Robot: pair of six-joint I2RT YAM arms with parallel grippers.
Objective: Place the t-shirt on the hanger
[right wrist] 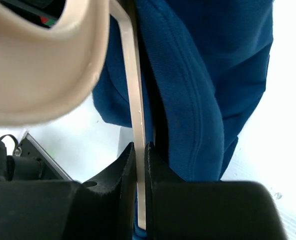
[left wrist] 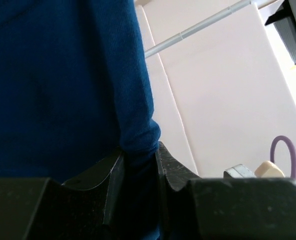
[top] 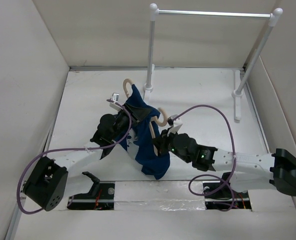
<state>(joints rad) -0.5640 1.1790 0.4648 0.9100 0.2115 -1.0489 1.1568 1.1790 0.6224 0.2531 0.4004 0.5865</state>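
The navy t-shirt [top: 146, 145] hangs bunched between my two grippers above the table's middle. The beige hanger [top: 129, 83] pokes out above it, and its curved hook [top: 163, 117] shows at the right. My left gripper [top: 121, 118] is partly open around a fold of the t-shirt [left wrist: 135, 135], with the cloth between its jaws [left wrist: 139, 157]. My right gripper [top: 161, 142] is shut on the hanger's thin beige bar [right wrist: 132, 90], with its jaws [right wrist: 140, 152] tight around it. The t-shirt [right wrist: 208, 75] drapes right beside that bar. The chest print is mostly hidden in the folds.
A rack with white posts and a silver bar [top: 213, 13] stands at the back right; its bar also shows in the left wrist view [left wrist: 198, 29]. Purple cables [top: 223, 120] loop over both arms. White walls enclose the table on three sides.
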